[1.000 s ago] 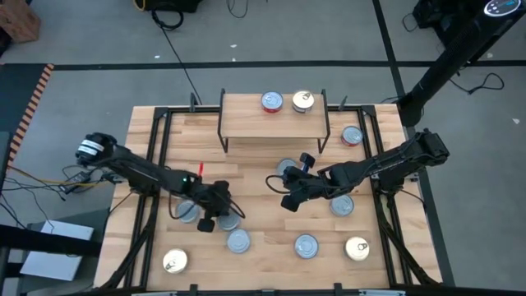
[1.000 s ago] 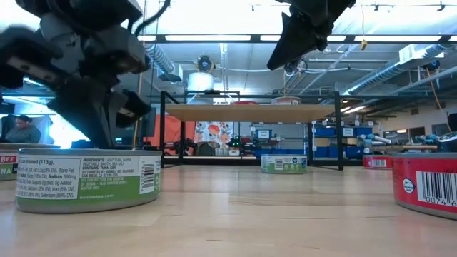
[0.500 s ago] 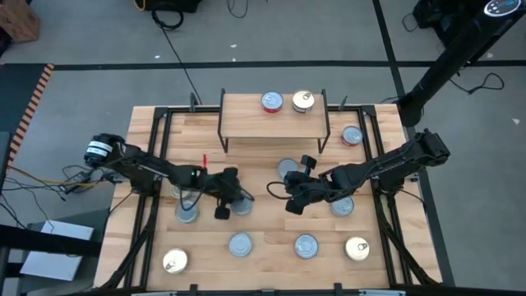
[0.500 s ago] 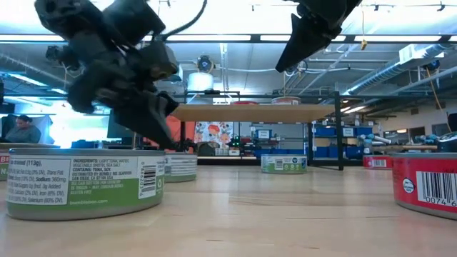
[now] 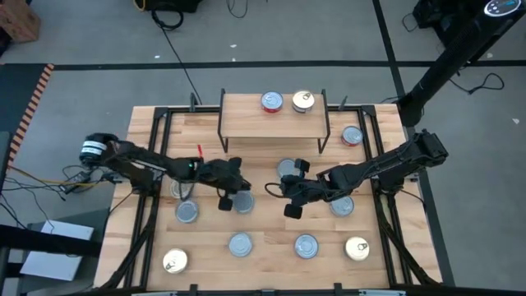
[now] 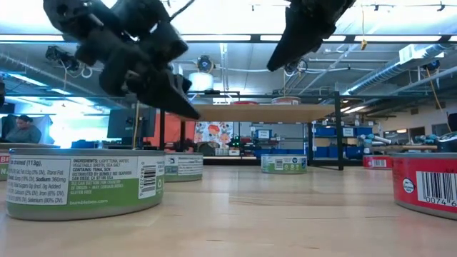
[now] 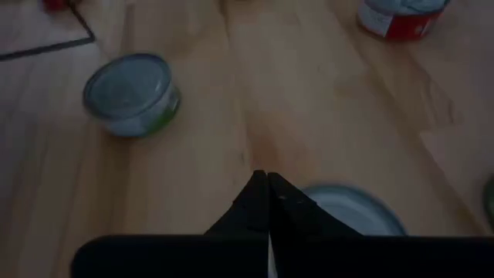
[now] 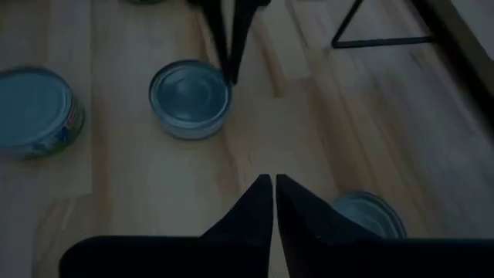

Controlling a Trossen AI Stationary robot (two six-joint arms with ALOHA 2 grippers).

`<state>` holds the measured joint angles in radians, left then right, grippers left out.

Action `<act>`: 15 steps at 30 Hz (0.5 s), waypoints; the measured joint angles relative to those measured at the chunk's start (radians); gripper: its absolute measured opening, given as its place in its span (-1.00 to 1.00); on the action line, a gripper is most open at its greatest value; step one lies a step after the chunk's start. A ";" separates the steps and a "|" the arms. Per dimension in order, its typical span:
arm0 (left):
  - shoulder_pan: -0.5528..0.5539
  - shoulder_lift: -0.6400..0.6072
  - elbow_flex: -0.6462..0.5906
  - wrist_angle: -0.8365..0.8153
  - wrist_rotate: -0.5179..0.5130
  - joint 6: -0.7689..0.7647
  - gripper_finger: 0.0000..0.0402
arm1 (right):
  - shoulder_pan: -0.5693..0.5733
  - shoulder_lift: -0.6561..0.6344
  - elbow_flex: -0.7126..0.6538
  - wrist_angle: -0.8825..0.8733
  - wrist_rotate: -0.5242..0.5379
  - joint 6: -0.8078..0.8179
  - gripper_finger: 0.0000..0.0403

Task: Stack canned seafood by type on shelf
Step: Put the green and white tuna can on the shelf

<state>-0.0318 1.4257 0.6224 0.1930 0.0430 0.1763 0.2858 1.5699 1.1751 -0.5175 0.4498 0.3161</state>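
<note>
Left side of table (image 5: 246,136): gold-topped tin (image 5: 175,261) sits alone at the near left corner, a silver-blue tin (image 5: 187,211) just up from it, both apart from anything to stack on, so they read as unsorted stock. Left gripper (image 5: 234,193) hangs low over the table's middle-left, fingers pressed together and holding nothing; its tip is right beside a silver-blue tin (image 5: 243,203), touching or not I cannot tell. With the fingers together it cannot pick the tin up, so this looks more like a nudge or a pause than a grasp. Centre: another silver-blue tin (image 5: 239,242) lies near the front edge; the shelf (image 5: 271,123) stands at the far middle on black wire legs, carrying a red-labelled tin (image 5: 272,101) and a gold-topped tin (image 5: 302,100) side by side, apart, probably the start of one pile per type. No silver-blue tin up there yet. Right gripper (image 5: 279,188) hovers just right of centre, fingers nearly together, a thin slit between them, empty; a silver-blue tin (image 8: 369,215) lies just below and beside it, likely its next pick, which would need the fingers spread first. Right side: silver-blue tin (image 5: 306,245) and gold-topped tin (image 5: 357,247) near the front, a red-labelled tin (image 5: 351,136) on the table beside the shelf's right legs.
</note>
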 joint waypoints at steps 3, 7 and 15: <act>0.022 -0.045 -0.004 -0.126 -0.029 -0.018 -1.00 | -0.005 0.011 0.000 0.026 -0.004 -0.011 -0.79; 0.038 -0.048 -0.003 -0.236 -0.035 -0.069 -1.00 | -0.012 0.031 0.000 0.042 -0.007 -0.014 -0.75; 0.028 -0.044 -0.057 -0.254 -0.040 -0.141 -1.00 | -0.015 0.149 0.000 0.196 -0.115 -0.101 -0.74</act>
<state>-0.0036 1.3815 0.5649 -0.0611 0.0033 0.0354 0.2707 1.7187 1.1751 -0.3211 0.3348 0.2150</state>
